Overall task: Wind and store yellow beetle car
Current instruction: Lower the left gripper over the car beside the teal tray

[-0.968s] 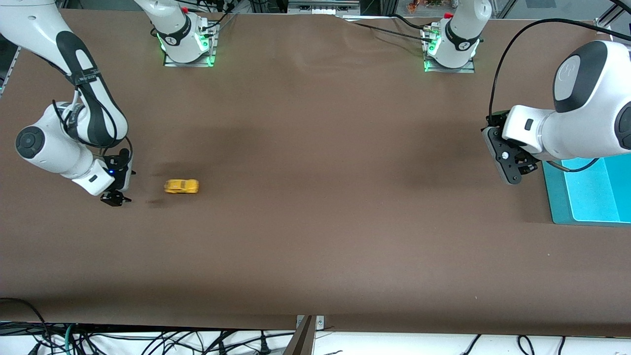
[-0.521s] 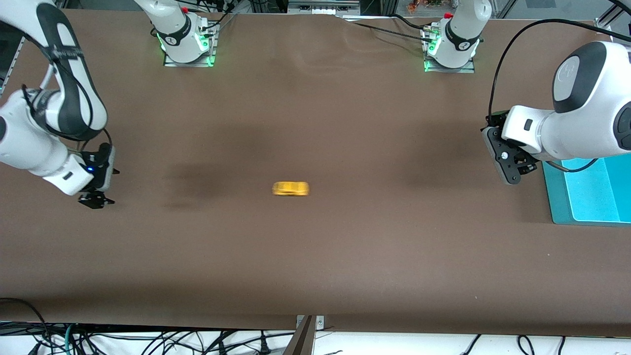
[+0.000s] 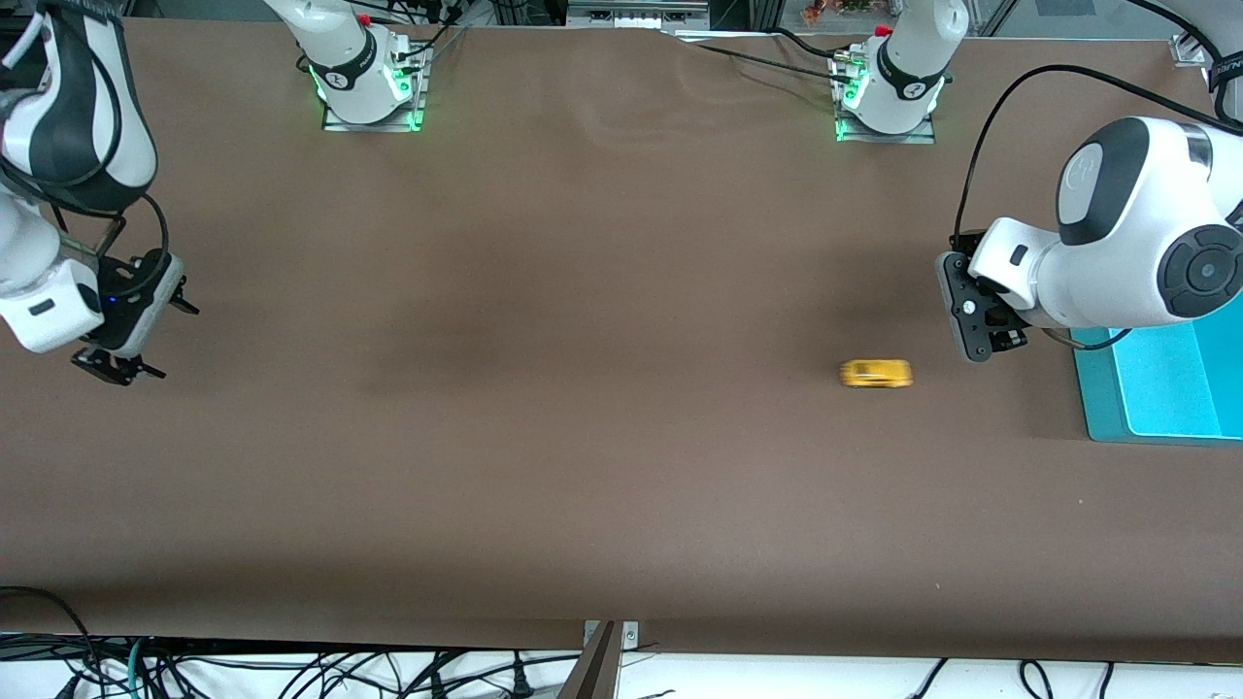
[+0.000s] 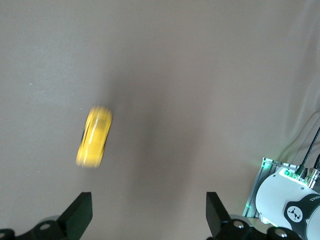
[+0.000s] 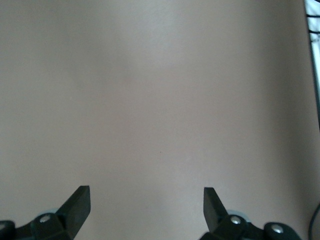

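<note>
Yellow beetle car [image 3: 876,374] mid-run across the brown table [image 3: 602,485], caught as a smear of colour: a sec ago it sat near the right arm's end, half a sec ago it was at mid-table, and now it is close to the left arm's end, just short of the left gripper [image 3: 979,328]. In the left wrist view the car [image 4: 94,137] shows blurred on bare tabletop in front of that gripper [image 4: 150,215], w/ nothing between the jaws, which stand wide apart.

Right gripper [image 3: 124,330] has pulled back toward its own edge of the table since release; its jaws gape just as wide [image 5: 145,210] and hold nothing, the wrist view showing only table.

Reading: the wind-up part looks done, since the toy is travelling under its own spring. What's left is the store half. Teal tray [image 3: 1156,388] lies at the left arm's end, beside the left gripper, apart from the car. The blur suggests the car hasn't stopped, so a grab now risks a miss; the left arm prob. needs it to settle first.
</note>
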Tool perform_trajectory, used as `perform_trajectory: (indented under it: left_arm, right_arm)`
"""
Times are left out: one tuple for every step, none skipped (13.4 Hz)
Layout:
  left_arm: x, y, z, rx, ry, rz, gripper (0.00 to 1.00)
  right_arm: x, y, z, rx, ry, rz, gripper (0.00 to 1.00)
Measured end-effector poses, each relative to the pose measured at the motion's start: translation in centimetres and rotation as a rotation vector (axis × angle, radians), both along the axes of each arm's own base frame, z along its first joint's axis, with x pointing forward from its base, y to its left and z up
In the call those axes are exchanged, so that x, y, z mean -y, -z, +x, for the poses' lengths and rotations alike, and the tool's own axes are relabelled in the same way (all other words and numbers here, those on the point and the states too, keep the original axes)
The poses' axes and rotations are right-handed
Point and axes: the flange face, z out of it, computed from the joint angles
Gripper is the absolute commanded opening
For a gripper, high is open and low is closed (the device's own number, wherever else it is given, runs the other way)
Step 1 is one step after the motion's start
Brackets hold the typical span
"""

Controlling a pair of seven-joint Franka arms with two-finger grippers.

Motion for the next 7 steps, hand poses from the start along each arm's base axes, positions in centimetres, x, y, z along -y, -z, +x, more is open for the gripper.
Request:
perform_trajectory:
  left_arm:
    - [0.0,0.1,0.0,-0.002,0.005,-0.002,1.00]
    - [-0.1,0.2,0.0,-0.001,0.009,-0.003,1.00]
    - [-0.3,0.2,0.0,0.002,0.015,-0.006,1.00]
    - [-0.7,0.3,0.1,0.007,0.025,-0.011,1.00]
    - [-1.4,0.5,0.2,0.015,0.033,-0.017,1.00]
    - [-2.5,0.9,0.3,0.023,0.042,-0.022,1.00]
    - [-3.9,1.4,0.4,0.031,0.053,-0.029,1.00]
  right_arm:
    - [-0.5,-1.1,-0.3,-0.002,0.064,0.003,1.00]
    - [-0.9,-2.0,-0.6,-0.010,0.137,0.008,1.00]
    - [-1.0,-2.8,-0.9,-0.018,0.218,0.013,1.00]
    - [-1.1,-3.6,-1.1,-0.025,0.300,0.018,1.00]
    - [-1.2,-4.2,-1.2,-0.032,0.375,0.022,1.00]
    - [-1.4,-4.8,-1.3,-0.035,0.445,0.026,1.00]
    - [-1.6,-5.3,-1.3,-0.036,0.504,0.030,1.00]
